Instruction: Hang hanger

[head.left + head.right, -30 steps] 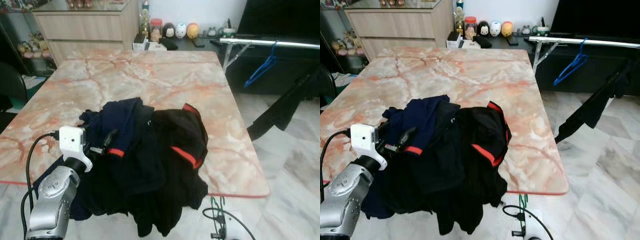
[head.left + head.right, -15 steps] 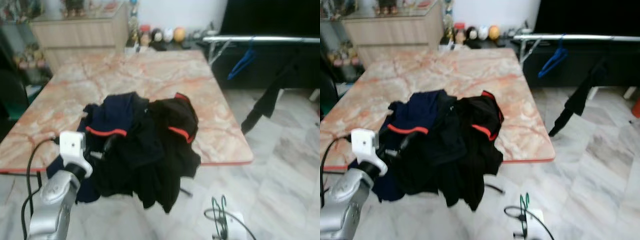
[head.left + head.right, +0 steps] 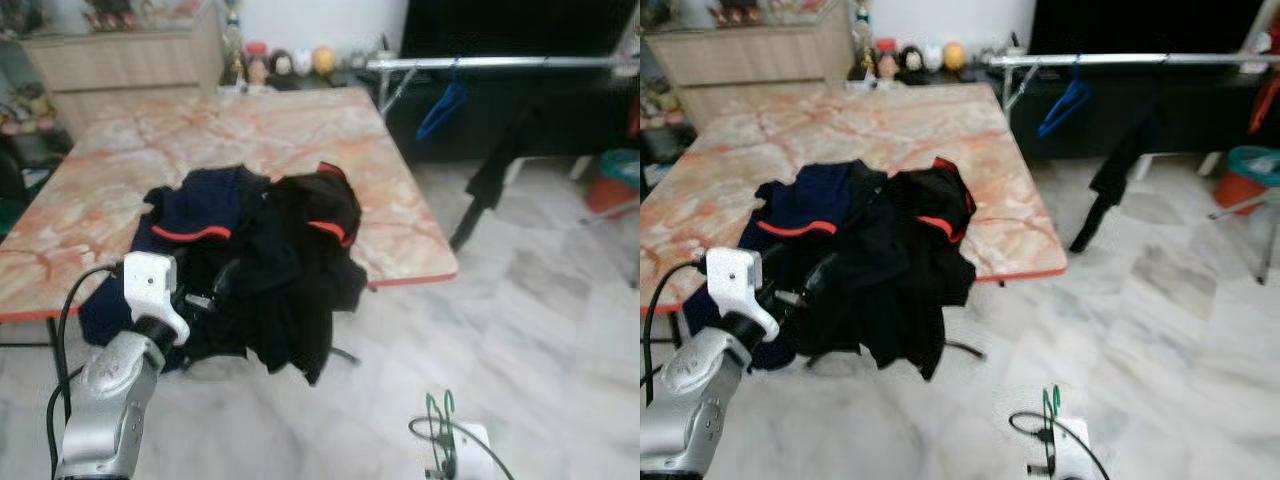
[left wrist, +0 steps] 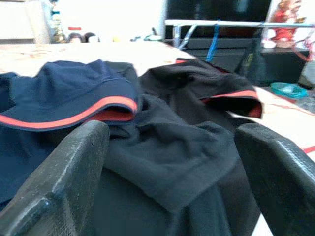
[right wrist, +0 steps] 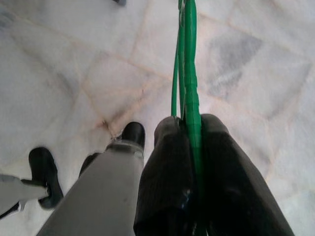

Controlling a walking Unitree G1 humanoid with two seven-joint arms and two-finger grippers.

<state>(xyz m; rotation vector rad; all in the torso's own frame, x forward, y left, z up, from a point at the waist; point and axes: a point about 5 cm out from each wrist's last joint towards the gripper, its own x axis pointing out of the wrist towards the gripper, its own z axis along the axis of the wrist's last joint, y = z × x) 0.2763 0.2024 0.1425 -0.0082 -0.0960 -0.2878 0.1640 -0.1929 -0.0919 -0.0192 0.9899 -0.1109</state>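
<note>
A thin green hanger is clamped between the fingers of my right gripper, which hangs low over the floor; the hanger's loop shows at the bottom edge of the eye views. My left gripper is raised at the near edge of a pile of dark clothes. In the left wrist view its fingers stand wide apart, with black and navy red-trimmed cloth lying between and beyond them. A silver clothes rail stands far right, carrying a blue hanger.
The clothes drape over the front edge of a pink marble table. A dark garment hangs from the rail. A teal and orange bucket is at the far right. Pale tiled floor spreads out to the right.
The whole view has backed away and swung right: the table and clothes sit farther off and more floor and rail show. Both grippers keep their places relative to me.
</note>
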